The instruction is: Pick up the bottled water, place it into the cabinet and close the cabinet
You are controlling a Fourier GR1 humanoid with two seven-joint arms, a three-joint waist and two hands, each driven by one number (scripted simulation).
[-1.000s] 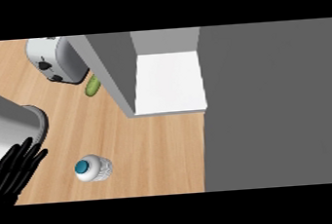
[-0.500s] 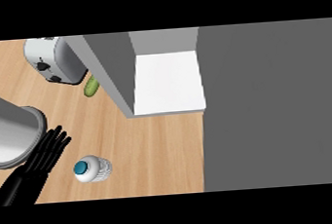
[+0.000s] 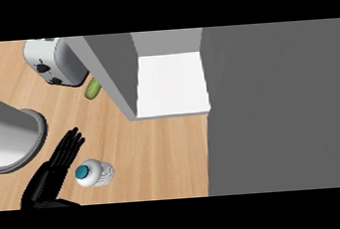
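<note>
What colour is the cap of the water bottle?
The cap of the water bottle is blue-teal, seen from above in the head view.

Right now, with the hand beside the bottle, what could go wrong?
The left hand is open, fingers straight, right beside the upright bottled water; a sideways nudge might tip or roll it. The metal pot stands close by, so the forearm could brush it. The cabinet shelf is narrow.
</note>
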